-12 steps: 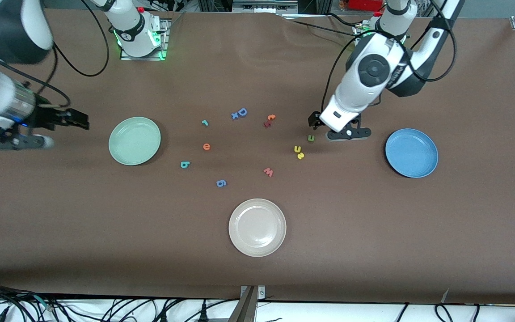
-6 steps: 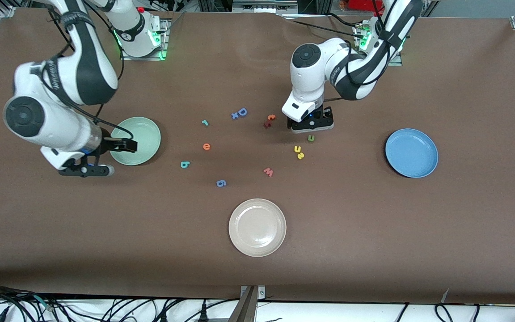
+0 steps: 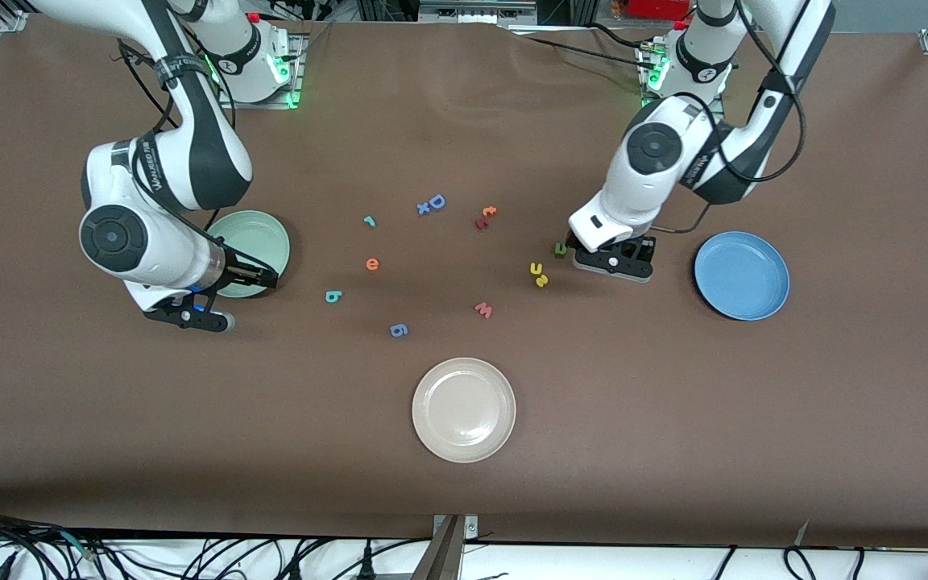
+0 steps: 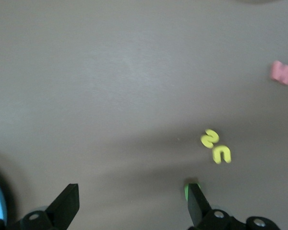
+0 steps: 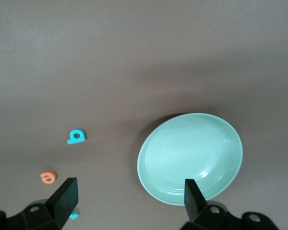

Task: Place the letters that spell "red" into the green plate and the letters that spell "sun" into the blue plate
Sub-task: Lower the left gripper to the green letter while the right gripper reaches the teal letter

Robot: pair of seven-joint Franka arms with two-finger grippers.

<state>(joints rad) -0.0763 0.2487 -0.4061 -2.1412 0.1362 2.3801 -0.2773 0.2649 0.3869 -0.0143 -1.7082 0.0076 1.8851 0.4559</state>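
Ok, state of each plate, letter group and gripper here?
green plate: empty
blue plate: empty
beige plate: empty
"red" letters: loose on table
"sun" letters: loose on table
left gripper: open, empty
right gripper: open, empty

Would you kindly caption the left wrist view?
Open left pincer over the table, olive letter at one fingertip, two yellow letters nearby.

A beige plate [image 3: 464,410] lies on the brown table [image 3: 673,419]. At its 12 o'clock a red "w" [image 3: 483,309] lies, at 11 o'clock a blue "g" [image 3: 399,329]. A blue "D" [image 3: 435,202] and an orange "t" [image 3: 488,212] lie farther up.
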